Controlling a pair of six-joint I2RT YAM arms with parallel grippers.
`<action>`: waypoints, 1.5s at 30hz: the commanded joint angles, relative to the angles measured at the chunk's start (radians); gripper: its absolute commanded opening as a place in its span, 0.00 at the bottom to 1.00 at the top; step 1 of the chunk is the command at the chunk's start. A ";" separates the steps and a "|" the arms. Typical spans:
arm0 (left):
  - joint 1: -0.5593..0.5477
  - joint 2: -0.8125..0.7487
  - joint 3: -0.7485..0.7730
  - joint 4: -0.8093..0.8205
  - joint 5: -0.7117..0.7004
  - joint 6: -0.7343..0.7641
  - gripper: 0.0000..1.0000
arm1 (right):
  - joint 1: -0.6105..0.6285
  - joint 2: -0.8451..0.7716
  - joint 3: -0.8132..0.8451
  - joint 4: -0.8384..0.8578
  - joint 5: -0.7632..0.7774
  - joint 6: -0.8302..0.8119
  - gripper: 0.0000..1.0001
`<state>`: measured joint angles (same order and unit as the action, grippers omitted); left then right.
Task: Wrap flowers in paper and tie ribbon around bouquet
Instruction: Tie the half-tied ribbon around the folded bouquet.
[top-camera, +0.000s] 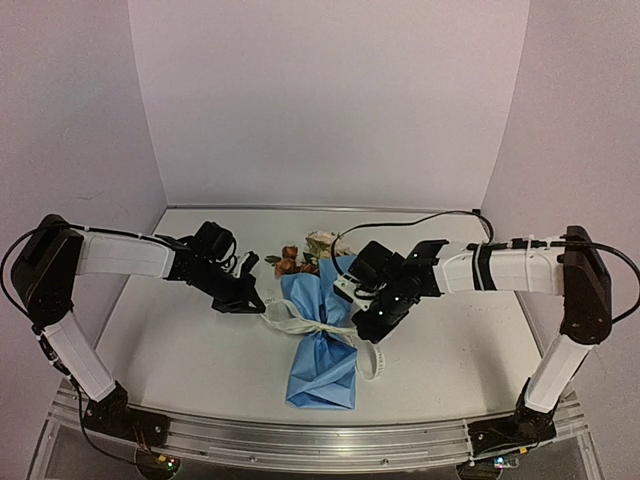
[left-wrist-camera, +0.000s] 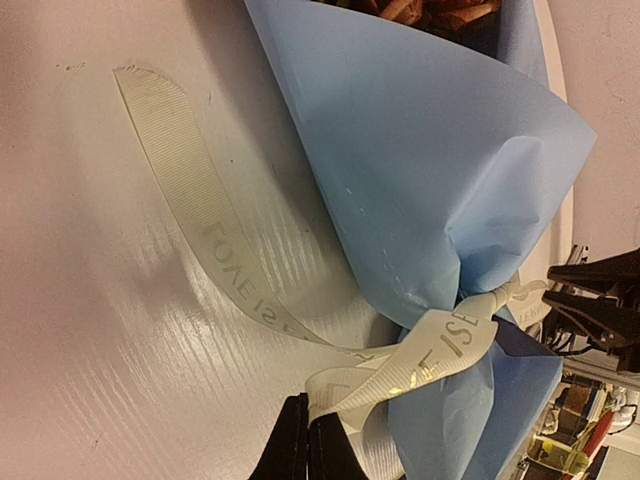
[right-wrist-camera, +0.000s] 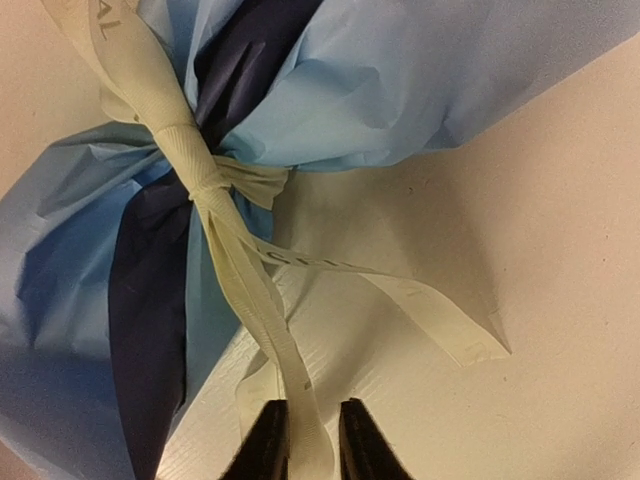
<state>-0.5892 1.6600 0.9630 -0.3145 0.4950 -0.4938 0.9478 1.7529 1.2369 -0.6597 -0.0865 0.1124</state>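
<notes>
Bouquet (top-camera: 322, 350) clear of table (top-camera: 170, 345) edges, left claw (left-wrist-camera: 307, 440) pinching ribbon (left-wrist-camera: 180, 180), right claw (right-wrist-camera: 313, 412) astride

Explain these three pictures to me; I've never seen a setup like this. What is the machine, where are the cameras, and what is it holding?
These are two robot arms bolted at the near edge of a white table. The wide picture looks down from above and behind them: left arm on the left, right arm on the right. The other two pictures come from a camera on each wrist, so the black tips at the bottom edge are that arm's own fingers. On the table lie flowers wrapped in light-blue paper, with a cream ribbon knotted around the middle. The left fingers are shut on one ribbon strand; the right fingers pinch another.
</notes>
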 joint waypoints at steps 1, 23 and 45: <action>0.004 -0.040 0.034 -0.017 -0.028 0.019 0.00 | 0.000 -0.012 0.003 -0.001 0.072 0.022 0.00; 0.026 -0.047 0.016 -0.038 -0.074 0.015 0.00 | 0.000 -0.120 -0.121 0.007 0.272 0.162 0.00; 0.114 -0.040 -0.052 -0.059 -0.123 -0.019 0.00 | 0.001 -0.149 -0.192 0.008 0.334 0.248 0.00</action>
<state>-0.5516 1.6485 0.9470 -0.3313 0.4767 -0.4981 0.9576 1.6390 1.0768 -0.5390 0.1683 0.3326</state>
